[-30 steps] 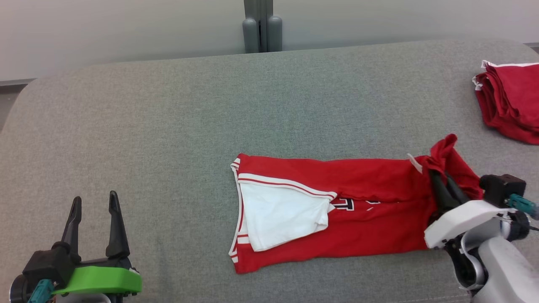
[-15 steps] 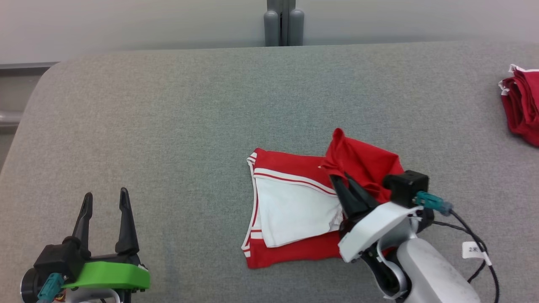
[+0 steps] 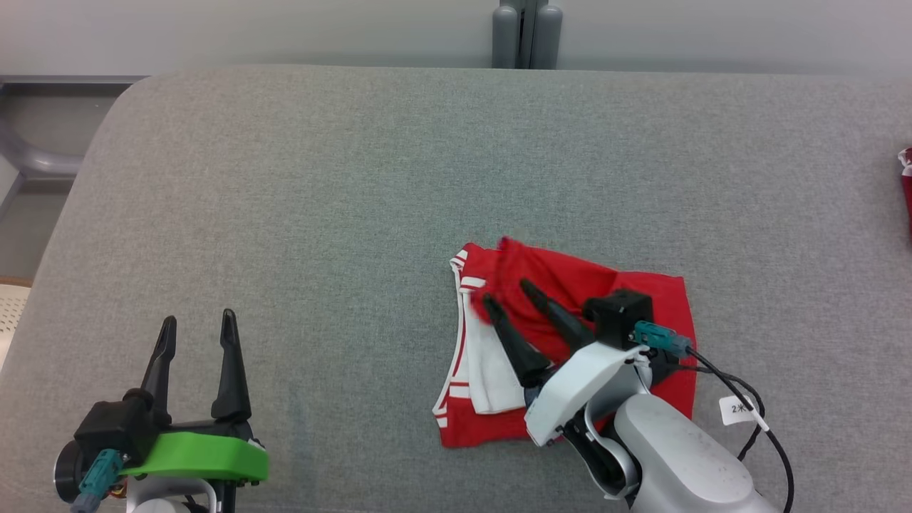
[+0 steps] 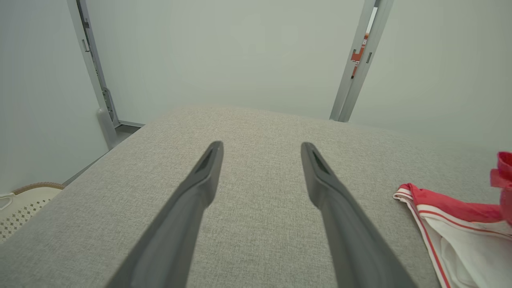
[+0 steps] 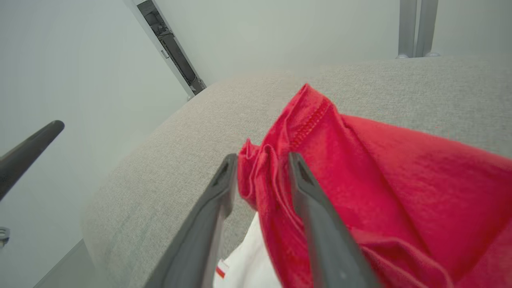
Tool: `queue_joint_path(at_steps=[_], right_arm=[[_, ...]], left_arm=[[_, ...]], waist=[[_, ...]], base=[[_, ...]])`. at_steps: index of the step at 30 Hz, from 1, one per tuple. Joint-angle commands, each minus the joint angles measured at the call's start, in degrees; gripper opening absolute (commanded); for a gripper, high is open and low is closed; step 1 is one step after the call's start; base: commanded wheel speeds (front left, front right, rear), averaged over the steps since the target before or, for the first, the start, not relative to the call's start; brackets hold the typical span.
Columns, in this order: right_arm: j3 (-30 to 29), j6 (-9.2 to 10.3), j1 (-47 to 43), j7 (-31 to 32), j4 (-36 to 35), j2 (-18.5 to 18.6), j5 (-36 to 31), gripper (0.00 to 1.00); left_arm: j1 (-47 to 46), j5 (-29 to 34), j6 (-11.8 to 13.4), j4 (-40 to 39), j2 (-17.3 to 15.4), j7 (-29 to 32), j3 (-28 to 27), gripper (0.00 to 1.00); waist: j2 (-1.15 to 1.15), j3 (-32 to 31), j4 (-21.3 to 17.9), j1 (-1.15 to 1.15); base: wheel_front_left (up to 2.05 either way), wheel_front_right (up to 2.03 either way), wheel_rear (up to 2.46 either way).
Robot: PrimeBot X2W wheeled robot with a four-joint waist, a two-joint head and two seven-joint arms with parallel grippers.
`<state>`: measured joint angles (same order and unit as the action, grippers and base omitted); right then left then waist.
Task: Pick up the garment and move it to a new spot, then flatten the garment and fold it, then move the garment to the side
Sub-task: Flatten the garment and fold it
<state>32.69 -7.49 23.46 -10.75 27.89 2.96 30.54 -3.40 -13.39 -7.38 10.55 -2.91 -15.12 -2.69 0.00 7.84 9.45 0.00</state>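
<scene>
The cable tag (image 3: 741, 410) partly reads "2". The right gripper (image 3: 508, 291) stands apart over the garment (image 3: 652, 303), and its wrist view shows a fold between the jaws. The left gripper (image 3: 199, 317) gapes empty.

**Grey padded surface: two red items lying on it**

We find a grey fabric-covered surface (image 3: 285, 178) with rounded corners spanning the head view. A red garment (image 3: 577, 271) with white trim lies on it, folded over, right of centre. More red cloth (image 3: 908, 192) lies at the right edge, well apart.
</scene>
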Motion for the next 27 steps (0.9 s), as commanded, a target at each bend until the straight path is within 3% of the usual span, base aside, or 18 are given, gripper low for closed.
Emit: queue_joint_path(at_steps=[1, 6, 14, 18, 27], right_arm=[[0.3, -0.01, 1.2, -1.2, 0.1, 0.0, 0.1, 1.00], [-1.9, -0.01, 2.0, -3.8, -2.7, 1.2, -1.6, 1.00], [-15.2, -0.01, -5.9, -4.4, -14.4, 7.8, -5.7, 1.00], [-21.5, -0.01, -12.0, -4.4, -19.0, 9.4, -8.0, 1.00], [-29.5, -0.01, -22.9, -4.4, -25.6, 7.0, -11.7, 1.00]], left_arm=[[-0.5, -0.1, -0.2, 0.0, 0.0, 0.0, -0.4, 1.00], [1.0, 0.5, -0.2, 0.1, 0.0, 0.0, -1.1, 1.00], [2.1, 1.4, -0.2, -0.6, -0.1, 0.0, -1.4, 1.00], [2.3, 1.6, -0.2, -1.1, -0.1, 0.0, -1.3, 1.00], [2.7, 1.5, -0.2, -1.6, -0.1, 0.0, -1.5, 1.00]], waist=[[0.00, -0.4, -0.3, 0.00], [0.00, -1.9, -2.2, 0.00], [0.00, -4.1, -5.3, 0.00], [0.00, -4.2, -6.2, 0.00], [0.00, -3.8, -7.5, 0.00]], base=[[0.00, 0.00, 0.00], [0.00, 0.00, 0.00], [0.00, 0.00, 0.00], [0.00, 0.00, 0.00], [0.00, 0.00, 0.00]])
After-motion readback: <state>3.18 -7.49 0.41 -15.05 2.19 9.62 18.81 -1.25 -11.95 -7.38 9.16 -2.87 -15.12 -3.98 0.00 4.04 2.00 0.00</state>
